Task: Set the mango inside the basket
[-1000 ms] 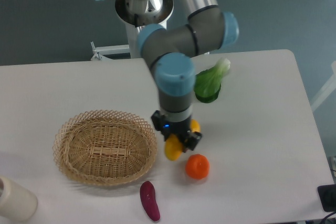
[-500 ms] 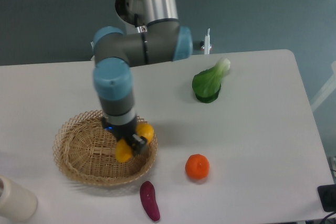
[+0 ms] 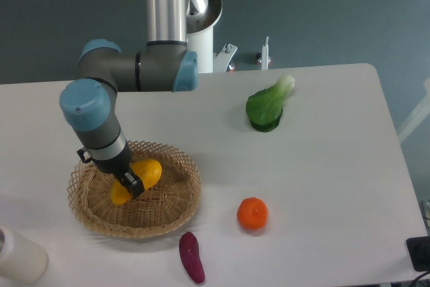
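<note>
The mango (image 3: 139,179) is yellow shading to orange and sits between my fingers, about level with the rim of the basket (image 3: 175,206), a wide shallow oval of pale woven wicker at the table's front left. My gripper (image 3: 131,185) is shut on the mango over the basket's left-centre. I cannot tell whether the mango touches the basket floor. The arm reaches down from the back over the basket's far rim.
A round orange (image 3: 252,213) lies right of the basket. A purple eggplant (image 3: 191,257) lies at the front edge. A green bok choy (image 3: 267,104) is at the back right. A white cylinder (image 3: 17,255) stands at the front left corner.
My gripper has carried the mango leftward from beside the orange, over the basket's right rim, to the basket's left-centre, and lower down.
</note>
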{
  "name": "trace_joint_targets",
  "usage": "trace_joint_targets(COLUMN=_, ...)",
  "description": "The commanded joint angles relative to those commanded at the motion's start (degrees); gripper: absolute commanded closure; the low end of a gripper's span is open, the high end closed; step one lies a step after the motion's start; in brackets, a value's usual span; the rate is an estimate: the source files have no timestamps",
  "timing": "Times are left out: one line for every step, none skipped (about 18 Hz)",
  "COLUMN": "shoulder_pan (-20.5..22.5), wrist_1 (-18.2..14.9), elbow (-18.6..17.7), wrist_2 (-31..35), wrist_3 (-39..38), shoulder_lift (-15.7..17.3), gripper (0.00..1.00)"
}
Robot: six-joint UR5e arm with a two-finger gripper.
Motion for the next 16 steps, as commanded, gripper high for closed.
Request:
trace_joint_targets(shoulder_pan=0.0, wrist_1=-0.09, elbow=0.09, wrist_2=-0.17, wrist_3=-0.09, shoulder_lift=0.17, gripper=0.07)
trace_joint_targets(shoulder_pan=-0.09, wrist_1=-0.17, elbow=0.26, wrist_2=-0.78, wrist_3=-0.09, shoulder_lift=0.18, gripper=0.0)
trace_joint_targets(shoulder_pan=-0.26, wrist_1=-0.09, elbow=0.0, wrist_2=-0.96, wrist_3=-0.09, shoulder_lift=0.26, gripper=0.0)
trace_joint_targets(shoulder_pan=-0.35, wrist_1=-0.17, elbow=0.17, wrist_2=-1.14, wrist_3=-0.09, shoulder_lift=0.61, gripper=0.0)
trace_joint_targets(shoulder_pan=-0.35, wrist_1=-0.09, elbow=0.35, wrist_2=-1.14, wrist_3=0.0, shoulder_lift=0.96, gripper=0.0)
trace_joint_targets(shoulder_pan=-0.26, wrist_1=-0.09, elbow=0.7, wrist_2=-1.14, wrist_3=-0.09, shoulder_lift=0.79, gripper=0.0)
trace_joint_targets(shoulder_pan=-0.18, wrist_1=-0.17, elbow=1.23, wrist_2=-0.97, wrist_3=-0.17, shoulder_lift=0.62, gripper=0.0)
trace_joint_targets(shoulder_pan=0.26, wrist_1=-0.18, elbow=1.49, wrist_2=-0.88, wrist_3=-0.18, shoulder_lift=0.88, gripper=0.0)
trace_joint_targets(shoulder_pan=1.57, wrist_1=-0.26, elbow=1.67, wrist_2=-0.88, wrist_3=0.17, shoulder_lift=1.23, gripper=0.0)
trace_joint_targets(shoulder_pan=3.41, wrist_1=-0.26, elbow=1.76, wrist_2=-1.23, wrist_3=0.44, shoulder_lift=2.01, gripper=0.0)
trace_joint_targets(shoulder_pan=4.56, wrist_1=-0.61, elbow=2.02, wrist_2=-1.14, wrist_3=0.7, shoulder_lift=2.46, gripper=0.0)
trace_joint_targets(shoulder_pan=5.7, wrist_1=-0.7, elbow=2.28, wrist_2=-1.14, wrist_3=0.88, shoulder_lift=2.72, gripper=0.0)
trace_joint_targets(shoulder_pan=7.37, wrist_1=-0.88, elbow=2.72, wrist_2=-1.23, wrist_3=0.97, shoulder_lift=2.99, gripper=0.0)
trace_joint_targets(shoulder_pan=8.77, wrist_1=-1.05, elbow=3.16, wrist_2=-1.23, wrist_3=1.14, shoulder_lift=3.25, gripper=0.0)
trace_joint_targets(shoulder_pan=9.75, wrist_1=-1.05, elbow=3.51, wrist_2=-1.14, wrist_3=2.01, shoulder_lift=3.17, gripper=0.0)
trace_joint_targets(shoulder_pan=10.8, wrist_1=-1.14, elbow=3.78, wrist_2=-1.06, wrist_3=3.76, shoulder_lift=3.16, gripper=0.0)
